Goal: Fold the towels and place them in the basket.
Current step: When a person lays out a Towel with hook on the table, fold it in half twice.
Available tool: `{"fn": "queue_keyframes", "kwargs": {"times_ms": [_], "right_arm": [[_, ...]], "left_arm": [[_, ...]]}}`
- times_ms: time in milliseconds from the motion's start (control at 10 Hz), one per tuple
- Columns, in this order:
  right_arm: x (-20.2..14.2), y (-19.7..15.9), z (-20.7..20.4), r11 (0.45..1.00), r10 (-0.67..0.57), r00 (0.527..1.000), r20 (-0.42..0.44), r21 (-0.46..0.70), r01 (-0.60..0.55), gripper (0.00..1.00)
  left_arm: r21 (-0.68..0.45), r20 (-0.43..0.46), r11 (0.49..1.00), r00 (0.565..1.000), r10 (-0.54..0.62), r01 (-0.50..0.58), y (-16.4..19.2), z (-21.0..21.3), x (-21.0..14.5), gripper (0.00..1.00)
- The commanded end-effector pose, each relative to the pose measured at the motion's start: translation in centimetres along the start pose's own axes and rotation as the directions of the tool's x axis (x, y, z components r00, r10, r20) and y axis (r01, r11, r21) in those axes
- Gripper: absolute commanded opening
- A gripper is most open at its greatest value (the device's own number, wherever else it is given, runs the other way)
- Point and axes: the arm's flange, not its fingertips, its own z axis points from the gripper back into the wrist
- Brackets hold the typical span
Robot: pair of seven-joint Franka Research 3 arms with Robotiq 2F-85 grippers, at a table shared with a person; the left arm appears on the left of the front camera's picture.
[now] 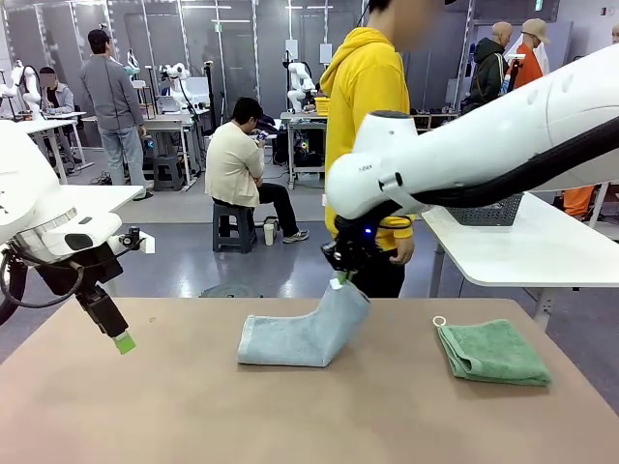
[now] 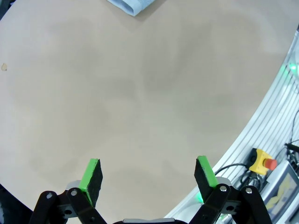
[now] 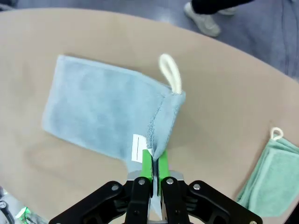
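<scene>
The pale grey-blue towel (image 1: 305, 333) lies mid-table with its right corner lifted. My right gripper (image 1: 340, 280) is shut on that corner; in the right wrist view the towel (image 3: 100, 109) hangs from the pinched pads (image 3: 147, 164), with its white tag (image 3: 138, 148) and white loop (image 3: 170, 73) showing. The mint green towel (image 1: 493, 351) lies folded at the right of the table, its white loop toward the middle; its edge (image 3: 271, 179) shows at lower right. My left gripper (image 1: 121, 338) hovers open over bare table at the left, its gripper (image 2: 148, 176) holding nothing. The basket (image 1: 486, 210) sits behind my right arm on the white side table.
A person in a yellow hoodie (image 1: 366, 106) stands at the far edge of the table. A white side table (image 1: 527, 246) stands to the right. An emergency-stop button (image 2: 264, 162) sits by the table's rim near my left arm.
</scene>
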Motion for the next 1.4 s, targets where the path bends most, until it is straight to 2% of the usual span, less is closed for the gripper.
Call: {"fn": "queue_keyframes", "kwargs": {"times_ms": [0,400,800,1000,1100,1200,1300], "right_arm": [[1.8,3.1,-0.8,0.995,-0.044,0.999,-0.031,0.083,0.047,0.0],[3.4,9.1,-5.3,0.978,-0.139,0.985,-0.102,0.141,0.152,0.0],[4.3,12.6,-9.6,0.964,-0.174,0.981,-0.086,0.19,0.188,0.0],[4.6,13.4,-11.6,0.96,-0.207,0.973,-0.104,0.168,0.223,0.0],[4.5,13.5,-12.3,0.961,-0.211,0.971,-0.115,0.157,0.228,0.31],[4.6,13.6,-12.5,0.961,-0.21,0.971,-0.113,0.159,0.226,0.39],[4.5,13.7,-12.5,0.961,-0.211,0.972,-0.105,0.161,0.227,0.63]], "left_arm": [[0.009,-0.008,1.0,1.0,-0.006,0.006,0.2,0.1,0.1,1.0],[0.009,-0.008,1.0,1.0,-0.006,0.006,0.2,0.1,0.1,1.0],[0.009,-0.008,1.0,1.0,-0.006,0.006,0.2,0.1,0.1,1.0],[0.009,-0.008,1.0,1.0,-0.006,0.006,0.2,0.1,0.1,1.0],[0.009,-0.008,1.0,1.0,-0.006,0.006,0.2,0.1,0.1,1.0],[0.009,-0.008,1.0,1.0,-0.006,0.006,0.2,0.1,0.1,1.0],[0.009,-0.008,1.0,1.0,-0.006,0.006,0.2,0.1,0.1,1.0]]}}
